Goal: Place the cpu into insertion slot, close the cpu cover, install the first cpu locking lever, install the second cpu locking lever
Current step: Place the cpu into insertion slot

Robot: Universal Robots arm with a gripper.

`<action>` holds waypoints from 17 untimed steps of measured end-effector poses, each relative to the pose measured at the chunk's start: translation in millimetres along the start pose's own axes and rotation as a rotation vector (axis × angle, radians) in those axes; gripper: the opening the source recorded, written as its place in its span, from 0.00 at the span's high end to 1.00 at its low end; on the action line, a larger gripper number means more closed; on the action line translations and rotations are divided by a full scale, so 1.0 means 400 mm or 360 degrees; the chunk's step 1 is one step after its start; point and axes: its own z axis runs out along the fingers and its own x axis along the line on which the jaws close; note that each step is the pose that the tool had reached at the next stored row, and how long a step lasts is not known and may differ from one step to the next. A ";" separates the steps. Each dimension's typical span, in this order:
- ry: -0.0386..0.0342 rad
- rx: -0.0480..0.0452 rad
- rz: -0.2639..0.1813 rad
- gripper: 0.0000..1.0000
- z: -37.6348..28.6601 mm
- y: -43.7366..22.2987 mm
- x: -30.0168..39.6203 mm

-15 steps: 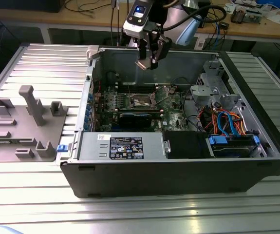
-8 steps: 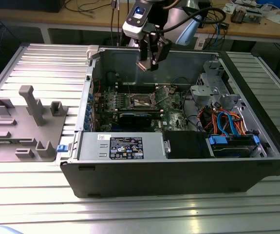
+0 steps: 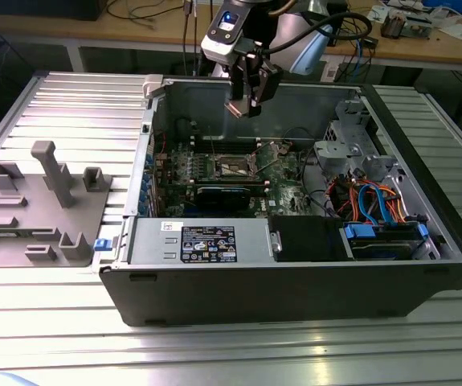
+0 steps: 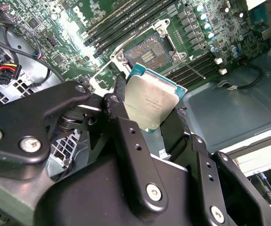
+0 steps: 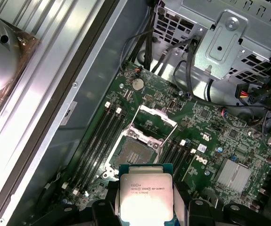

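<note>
Silvery cpu (image 5: pixel 146 195): pinched in the end effector (image 3: pixel 247 103)
Dark insertion slot (image 5: pixel 134 154): uncovered, below the cpu, apart

Lines of small print stand on the cpu (image 5: pixel 146 194) top.

An open black computer case (image 3: pixel 295 289) lies on a ribbed metal table (image 3: pixel 62 96). At the exterior view's left, just beside the case, stands a grey plastic holder (image 3: pixel 50 173). Inside the case, a labelled silver box (image 3: pixel 206 241) sits along the near wall, with orange and blue cables (image 3: pixel 375 201) toward the exterior view's right. A wooden bench (image 3: pixel 70 28) runs along the far side.
</note>
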 end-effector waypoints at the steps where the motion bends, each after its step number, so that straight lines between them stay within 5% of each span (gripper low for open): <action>1: 0.0000 0.0000 0.0000 0.46 0.000 0.000 0.000; 17: -0.0002 0.0000 0.0032 0.46 0.000 0.000 0.000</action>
